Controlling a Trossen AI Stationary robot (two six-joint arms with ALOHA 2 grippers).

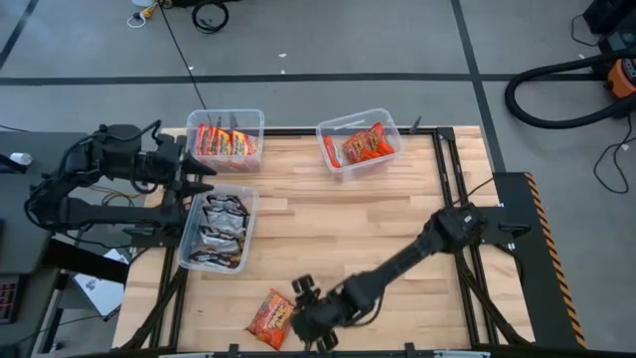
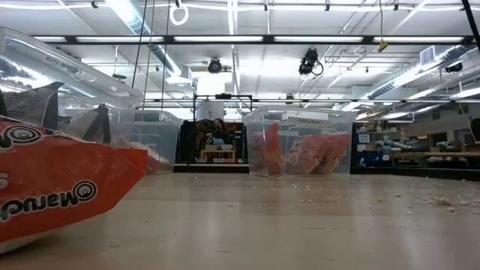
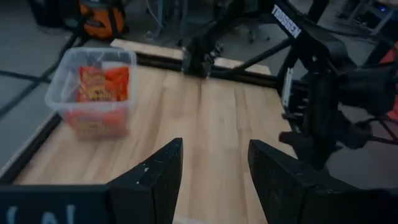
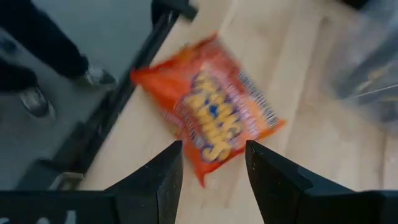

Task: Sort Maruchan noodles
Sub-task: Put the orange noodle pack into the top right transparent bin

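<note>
A: What's nearest the right gripper [image 4: 211, 163]?

B: An orange noodle packet [image 4: 211, 118], lying flat on the table [image 1: 397, 214] just ahead of its parted fingers, which hold nothing.

A: And farther off?

B: A bin of silver-black packets [image 1: 219, 231], then a bin of yellow-and-red packets [image 1: 227, 141], and a far bin of orange packets [image 1: 360, 145].

A: The left gripper [image 3: 211, 163]?

B: Fingers apart and empty, poised beside the silver-black bin, with the orange bin well ahead of it.
</note>
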